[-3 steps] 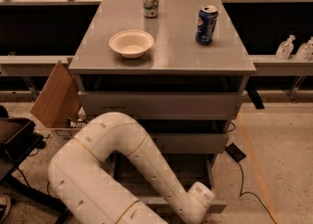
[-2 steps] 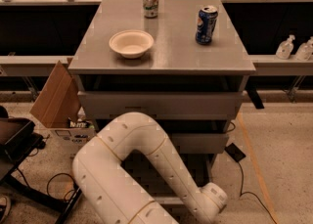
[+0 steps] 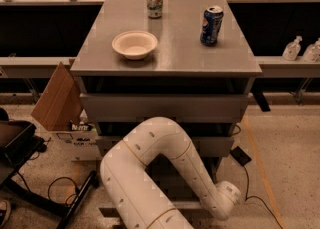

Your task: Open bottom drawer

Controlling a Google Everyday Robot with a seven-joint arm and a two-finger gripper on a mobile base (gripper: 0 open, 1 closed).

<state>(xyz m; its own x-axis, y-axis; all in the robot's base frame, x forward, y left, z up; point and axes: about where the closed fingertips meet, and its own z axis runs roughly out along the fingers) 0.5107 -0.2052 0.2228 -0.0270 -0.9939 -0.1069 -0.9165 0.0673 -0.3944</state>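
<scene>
The white arm (image 3: 150, 165) bends down in front of the grey cabinet, and its pincer (image 3: 226, 202) sits low at the cabinet's right side, level with the bottom drawer (image 3: 186, 205). It is closed; I cannot tell whether it is holding anything. That drawer is the lowest grey front, largely hidden behind the arm. On the worktop (image 3: 175, 60) stand a white bowl (image 3: 134, 44), a blue can (image 3: 211, 25) and a pale can (image 3: 154, 1).

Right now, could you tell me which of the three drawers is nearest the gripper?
The bottom drawer, the lowest, narrowest grey front: the gripper sits low beside its right end, below both larger fronts.
</scene>
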